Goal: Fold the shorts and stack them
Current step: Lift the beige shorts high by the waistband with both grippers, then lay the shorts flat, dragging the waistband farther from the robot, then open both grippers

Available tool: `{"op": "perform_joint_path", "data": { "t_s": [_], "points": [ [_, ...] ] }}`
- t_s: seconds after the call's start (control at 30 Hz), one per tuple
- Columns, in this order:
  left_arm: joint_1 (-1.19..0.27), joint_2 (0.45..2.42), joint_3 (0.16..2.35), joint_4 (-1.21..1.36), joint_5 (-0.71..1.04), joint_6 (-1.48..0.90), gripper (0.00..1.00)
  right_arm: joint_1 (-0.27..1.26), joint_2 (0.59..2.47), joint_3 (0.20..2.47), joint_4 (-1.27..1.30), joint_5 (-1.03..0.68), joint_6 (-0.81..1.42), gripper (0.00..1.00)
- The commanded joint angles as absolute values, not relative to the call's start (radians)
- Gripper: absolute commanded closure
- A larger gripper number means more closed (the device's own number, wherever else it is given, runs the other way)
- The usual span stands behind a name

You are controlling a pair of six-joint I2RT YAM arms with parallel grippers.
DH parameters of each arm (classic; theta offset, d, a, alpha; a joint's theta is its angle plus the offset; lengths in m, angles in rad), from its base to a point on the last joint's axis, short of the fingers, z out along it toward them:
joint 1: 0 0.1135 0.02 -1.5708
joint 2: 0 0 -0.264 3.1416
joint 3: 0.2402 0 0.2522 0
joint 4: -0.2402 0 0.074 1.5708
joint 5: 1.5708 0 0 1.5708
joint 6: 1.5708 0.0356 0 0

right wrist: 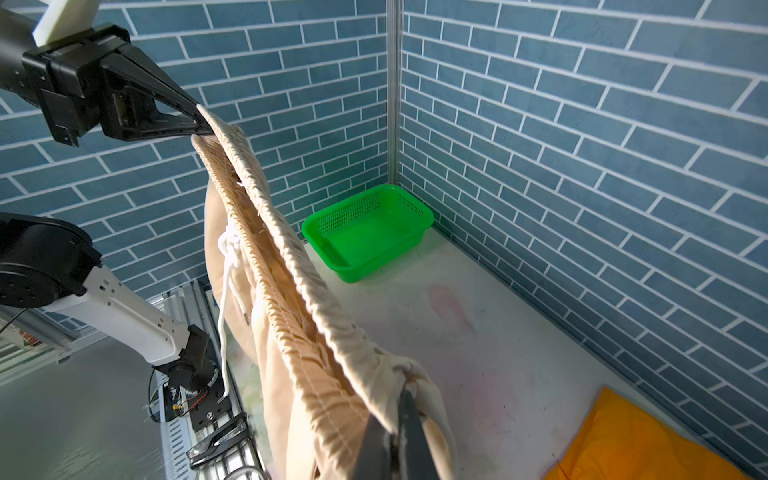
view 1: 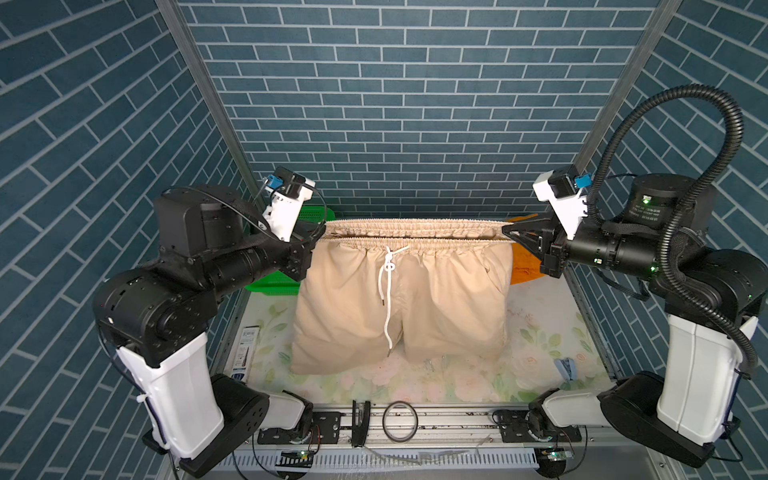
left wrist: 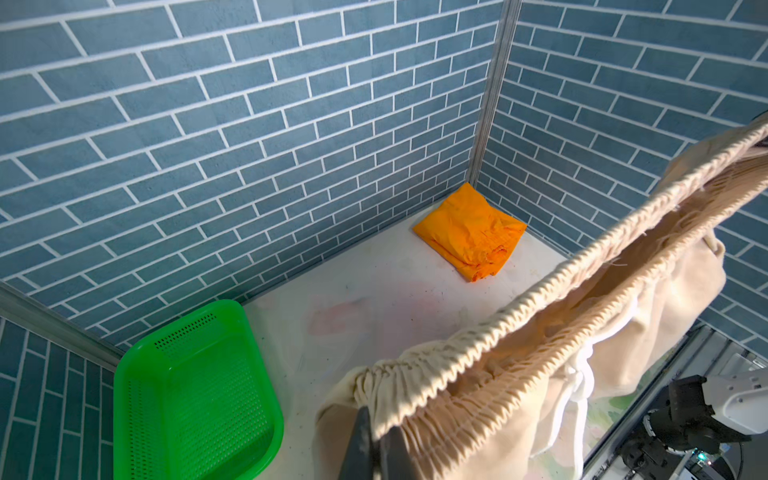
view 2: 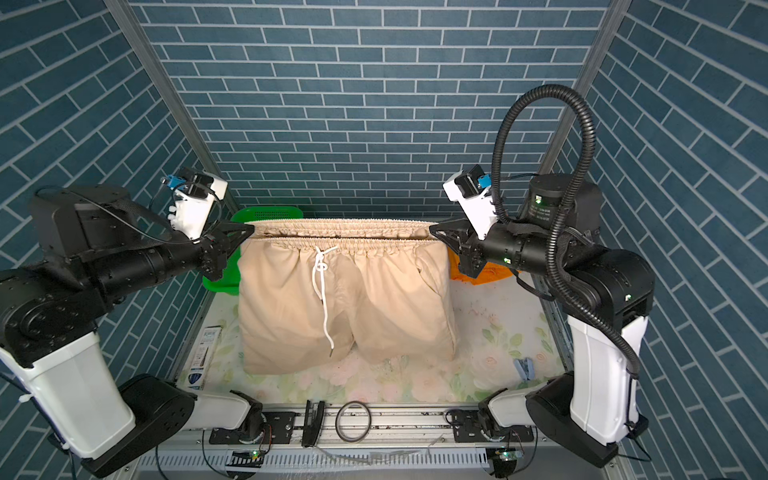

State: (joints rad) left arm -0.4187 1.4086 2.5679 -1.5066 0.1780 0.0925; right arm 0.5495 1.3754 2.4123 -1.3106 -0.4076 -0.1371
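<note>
With my left gripper (view 2: pixel 250 229) and right gripper (view 2: pixel 433 231) each clamped on one end of the waistband (view 2: pixel 340 233) of the beige shorts (view 2: pixel 345 303), I hold them taut beside the green basket (left wrist: pixel 137 399) so the cloth hangs flat for laying down beside the orange shorts (left wrist: pixel 469 232), folded well apart from that basket.

The left arm (view 1: pixel 166 291), at nine o'clock in both top views, and the right arm (view 1: pixel 706 282), at three, join black motor housings to white plastic shells. A ribbed black corrugated hose (view 1: pixel 685 89) loops off the right arm. The left pincer (view 2: pixel 249 228) and the right pincer (view 2: pixel 432 230) are black wedges.
</note>
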Motion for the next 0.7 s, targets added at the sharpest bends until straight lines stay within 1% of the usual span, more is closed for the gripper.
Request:
{"op": "perform_joint_path", "data": {
  "t_s": [0.0, 0.07, 0.17, 0.23, 0.33, 0.4, 0.53, 0.67],
  "points": [
    [-0.403, 1.461, 2.519, -1.560, 0.022, 0.117, 1.00, 0.535, 1.362, 2.350, -1.337, -0.238, -0.192, 1.00],
    [-0.401, 1.514, 2.476, -1.526, -0.028, 0.114, 1.00, 0.508, 1.364, 2.249, -1.254, -0.150, -0.209, 1.00],
    [-0.376, 1.625, 2.406, -1.427, -0.029, 0.117, 1.00, 0.418, 1.399, 2.102, -1.106, -0.123, -0.225, 1.00],
    [-0.353, 1.730, 2.393, -1.365, -0.031, 0.119, 1.00, 0.357, 1.455, 2.028, -1.005, -0.123, -0.236, 1.00],
    [-0.332, 1.902, 2.414, -1.279, -0.111, 0.125, 1.00, 0.268, 1.582, 1.974, -0.875, -0.175, -0.242, 1.00],
    [-0.316, 2.014, 2.440, -1.225, -0.143, 0.132, 1.00, 0.232, 1.676, 1.948, -0.766, -0.176, -0.249, 1.00],
    [-0.292, 2.228, 2.539, -1.138, -0.146, 0.133, 1.00, 0.190, 1.905, 1.997, -0.600, -0.184, -0.229, 1.00],
    [-0.285, 2.339, 2.567, -1.046, -0.157, 0.139, 1.00, 0.183, 2.123, 2.127, -0.549, -0.208, -0.199, 1.00]
  ]
}}
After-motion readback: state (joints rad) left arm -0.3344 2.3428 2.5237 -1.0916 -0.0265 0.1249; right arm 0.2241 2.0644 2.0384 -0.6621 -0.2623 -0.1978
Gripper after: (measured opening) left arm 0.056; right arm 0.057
